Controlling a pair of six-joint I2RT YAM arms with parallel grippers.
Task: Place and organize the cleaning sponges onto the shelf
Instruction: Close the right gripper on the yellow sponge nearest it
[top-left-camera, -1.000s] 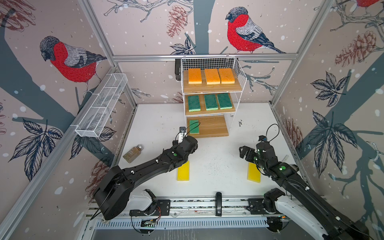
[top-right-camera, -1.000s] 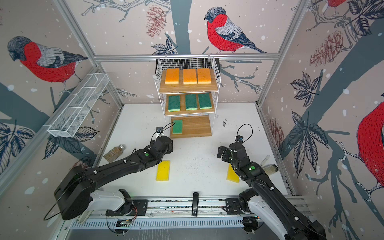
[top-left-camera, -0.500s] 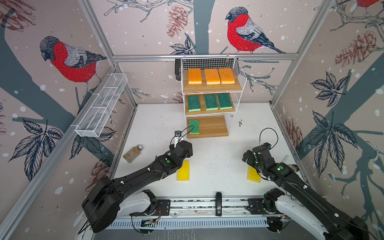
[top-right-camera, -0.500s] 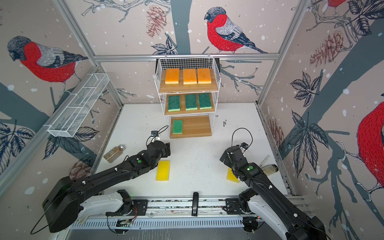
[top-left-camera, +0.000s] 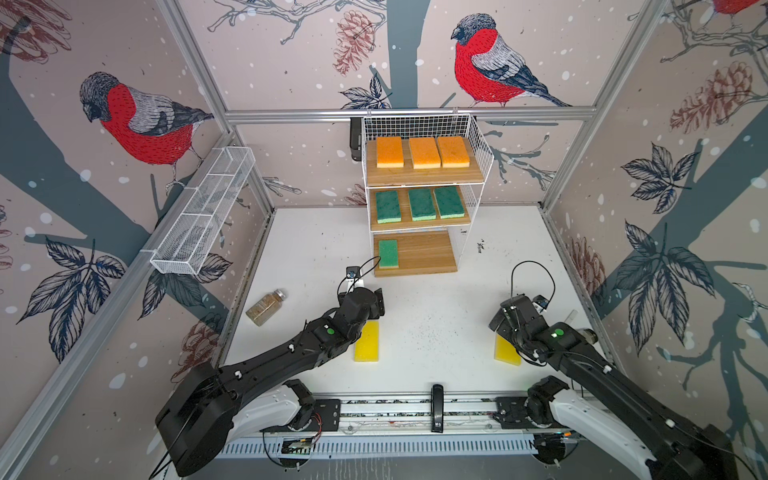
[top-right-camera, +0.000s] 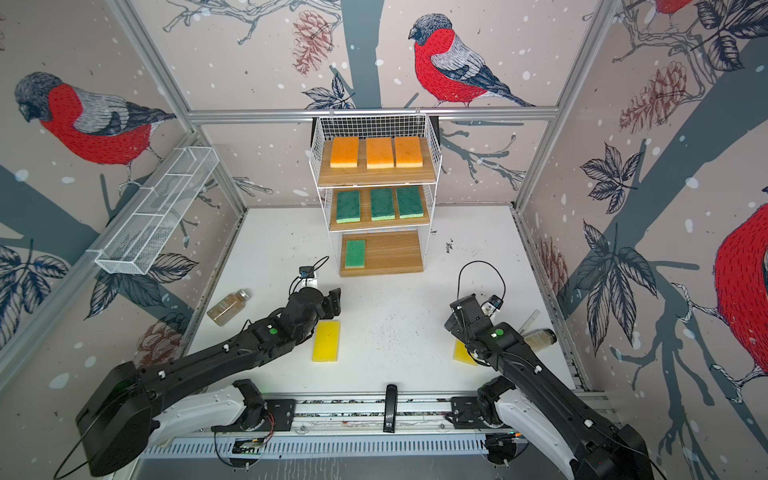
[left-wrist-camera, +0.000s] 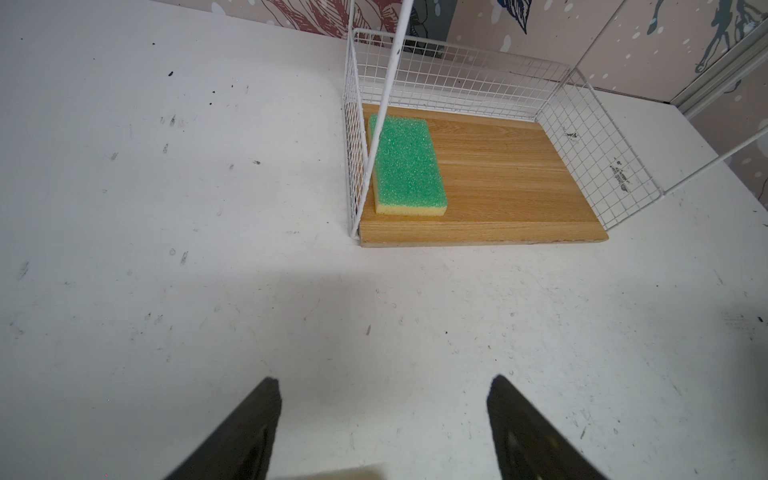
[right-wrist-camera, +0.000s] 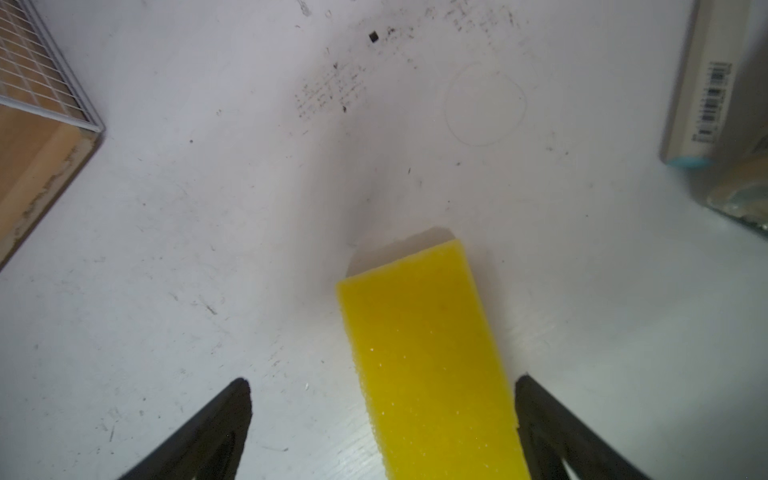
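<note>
Scuffed white tbl (top-left-camera: 436, 316), bird-print walls (top-left-camera: 270, 54), shelf (top-left-camera: 424, 178) rear.

You see orange sponges (top-left-camera: 424, 153); green sponges (left-wrist-camera: 409, 162) with a grainy face over yellow foam; yellow sponges (right-wrist-camera: 428, 353); a white wire shelf (top-left-camera: 415, 124) with wood-grain boards (top-left-camera: 428, 253); a black-flecked white desk (top-left-camera: 436, 316); black fingers (left-wrist-camera: 245, 432).

Both end effectors (left-wrist-camera: 384, 379) (right-wrist-camera: 383, 379) stand splayed — arms low.

bare board space (left-wrist-camera: 507, 174), open front — wire sides (left-wrist-camera: 592, 158)
</note>
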